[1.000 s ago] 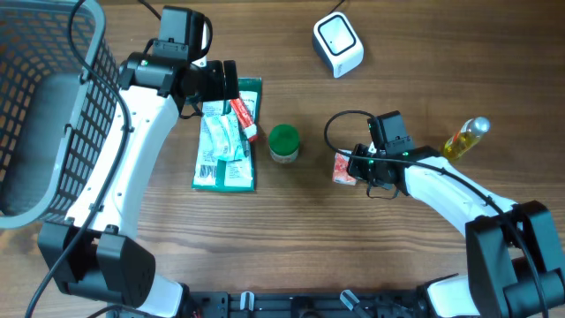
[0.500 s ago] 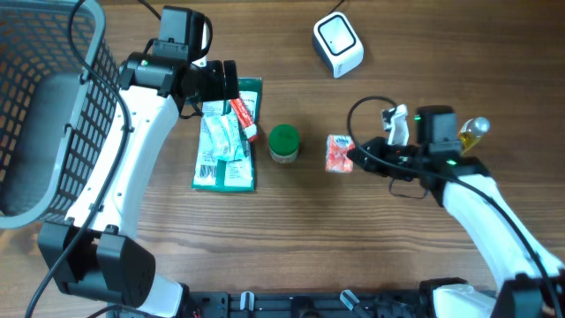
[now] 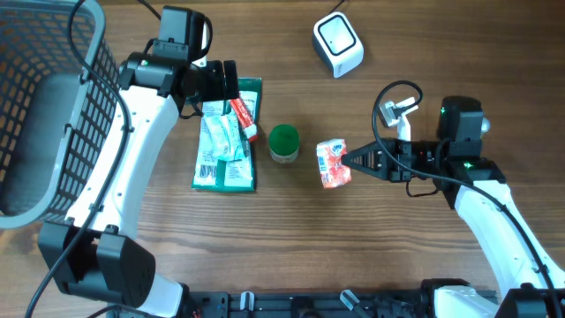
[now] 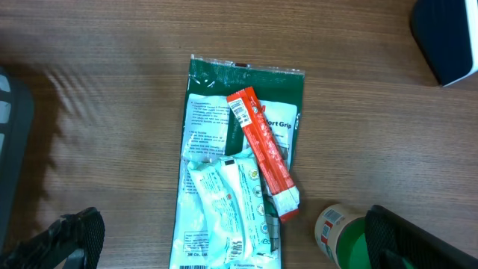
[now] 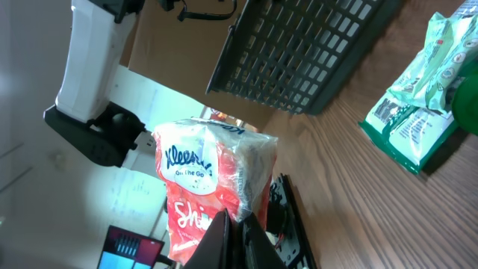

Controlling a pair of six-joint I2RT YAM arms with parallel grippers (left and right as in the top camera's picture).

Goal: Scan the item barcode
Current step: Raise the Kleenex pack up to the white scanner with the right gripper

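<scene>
**Tissue packet pinched in the right tool, clear of the worktop**

*Overhead view.* The right tool (image 3: 350,162) is clenched on one edge of a soft, crinkled red-and-white tissue packet (image 3: 332,164). The packet sits between a green-lidded round jar (image 3: 284,141) and the right arm. The scanner (image 3: 338,44), a white rounded block with a smooth face, stands well apart near the far edge of the wood-grain worktop (image 3: 291,238). The left tool (image 3: 231,88) is released, with its jaws spread above a flat green pouch (image 3: 249,175). A slim red stick sachet (image 3: 243,117) and pale green-white sachets (image 3: 221,137) lie on that pouch. A dark slotted plastic basket (image 3: 53,106) fills the left side.

*Left wrist view.* The glossy green pouch (image 4: 246,82) lies flat. The red stick (image 4: 265,153) crosses it diagonally, and the wrinkled sachets (image 4: 224,202) overlap its near half. The left tool's dark fingers (image 4: 67,239) stand wide at both lower corners.

*Right wrist view.* The narrow black fingers (image 5: 231,232) meet on the lower edge of the packet (image 5: 216,187), whose film is creased and shiny. The basket (image 5: 321,45) shows behind it.
</scene>
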